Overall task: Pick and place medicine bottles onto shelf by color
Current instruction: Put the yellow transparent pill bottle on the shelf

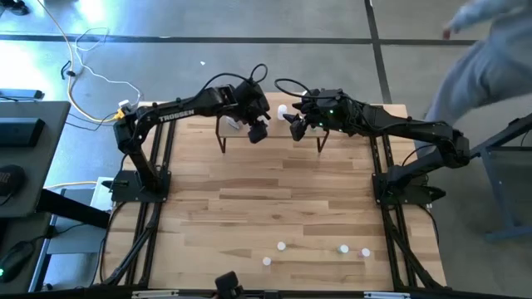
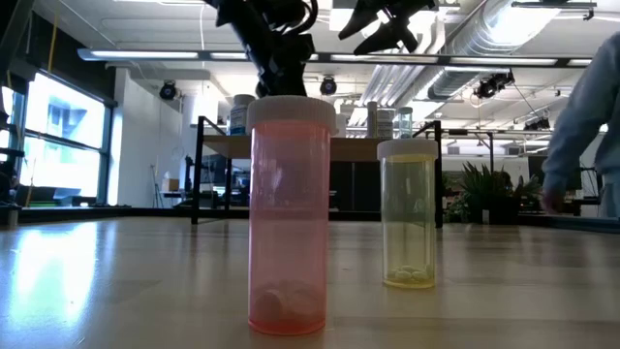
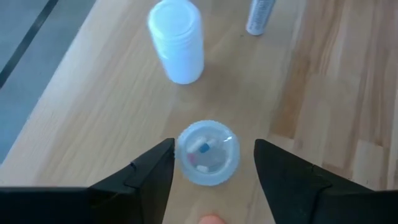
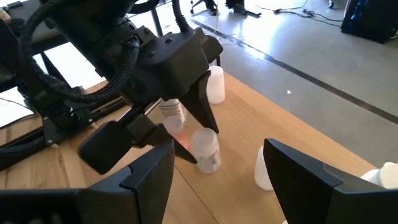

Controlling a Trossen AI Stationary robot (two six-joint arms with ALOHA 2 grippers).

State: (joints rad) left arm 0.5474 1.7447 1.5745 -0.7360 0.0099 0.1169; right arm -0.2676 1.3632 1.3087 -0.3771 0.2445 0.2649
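The light-wood shelf stands at the table's far edge. My left gripper hovers over it, open. A small bottle with a clear cap stands upright on the shelf board, between and below the left fingers, apart from both. It also shows in the right wrist view. A white-capped bottle and another bottle stand farther along the shelf. My right gripper is open and empty just to the right, facing the left gripper.
Several small bottles stand near the table's front edge. Seen close in the low view are a pink bottle and a yellow one. More bottles stand on the shelf. A person is beyond the table's far right corner.
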